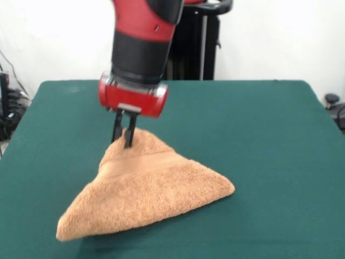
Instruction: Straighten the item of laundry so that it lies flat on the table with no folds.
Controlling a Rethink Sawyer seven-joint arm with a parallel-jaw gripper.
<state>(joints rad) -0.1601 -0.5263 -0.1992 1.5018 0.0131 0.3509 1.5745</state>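
Claw (123, 137) pinched on raised peak of towel (145, 189). Towel folded into rough triangle, tented at far corner, resting on green table (269, 135).

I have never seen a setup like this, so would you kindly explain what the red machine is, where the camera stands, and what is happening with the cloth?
The red and black machine is a robot arm reaching down from above. The single picture is taken from across the table, facing the robot. On the green table lies an orange-tan terry towel, folded over into a rough triangle. The arm's gripper, two thin black fingers close together, pinches the towel's raised far corner, holding it up off the table.
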